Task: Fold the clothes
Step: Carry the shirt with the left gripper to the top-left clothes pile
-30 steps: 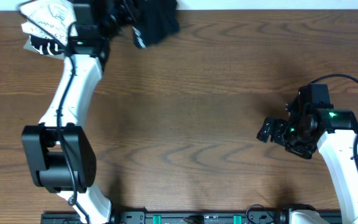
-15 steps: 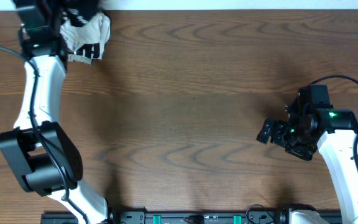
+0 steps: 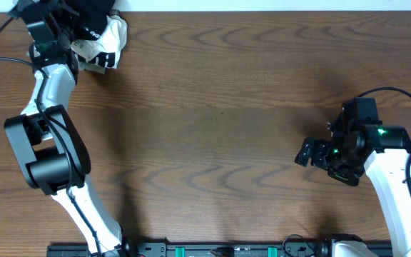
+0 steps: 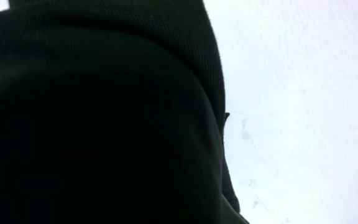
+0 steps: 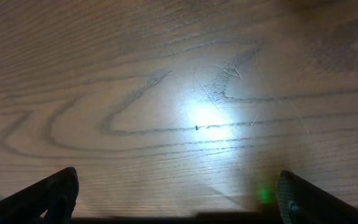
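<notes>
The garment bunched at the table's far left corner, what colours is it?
Black and cream garment, clearest overhead.

The crumpled black and cream printed garment (image 3: pixel 95 32) runs off the top edge of the overhead view, so its full extent cannot be told; the left gripper (image 3: pixel 66 18) holds a separate dark garment over that cloth and its fingers cannot be made out there; in the left wrist view dark black ribbed fabric (image 4: pixel 98 124) fills the space before the fingers and hides them wholly, and how far they are closed cannot be told; in the right wrist view only the two black fingertips (image 5: pixel 48 196) show, cut off by the bottom edge, with the wooden table (image 5: pixel 185 93) blurred by glare between them.
</notes>
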`<state>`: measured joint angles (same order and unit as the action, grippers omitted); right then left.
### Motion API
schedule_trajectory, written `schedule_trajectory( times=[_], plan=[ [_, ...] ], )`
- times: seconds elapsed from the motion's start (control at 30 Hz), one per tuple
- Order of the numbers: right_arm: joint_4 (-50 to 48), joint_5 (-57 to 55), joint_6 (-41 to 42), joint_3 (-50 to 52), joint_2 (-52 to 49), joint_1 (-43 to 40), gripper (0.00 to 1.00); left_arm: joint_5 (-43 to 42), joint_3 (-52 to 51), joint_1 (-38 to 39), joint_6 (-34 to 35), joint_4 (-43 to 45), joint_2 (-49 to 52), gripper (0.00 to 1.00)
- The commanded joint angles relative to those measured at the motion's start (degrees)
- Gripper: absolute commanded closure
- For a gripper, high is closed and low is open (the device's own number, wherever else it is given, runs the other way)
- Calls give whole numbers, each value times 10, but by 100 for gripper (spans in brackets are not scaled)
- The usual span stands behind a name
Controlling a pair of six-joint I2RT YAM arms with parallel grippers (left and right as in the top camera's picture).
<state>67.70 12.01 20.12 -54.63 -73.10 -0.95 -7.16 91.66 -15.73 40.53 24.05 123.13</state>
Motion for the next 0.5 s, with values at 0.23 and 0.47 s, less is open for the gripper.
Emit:
schedule_trajectory(
  times=[0.23, 0.47],
  plan=[
    [-2, 5, 0, 1, 5, 7, 1, -25, 17, -3, 118, 15, 0, 89],
    [0, 5, 0, 1, 5, 7, 1, -39, 17, 1, 158, -14, 3, 89]
  ],
)
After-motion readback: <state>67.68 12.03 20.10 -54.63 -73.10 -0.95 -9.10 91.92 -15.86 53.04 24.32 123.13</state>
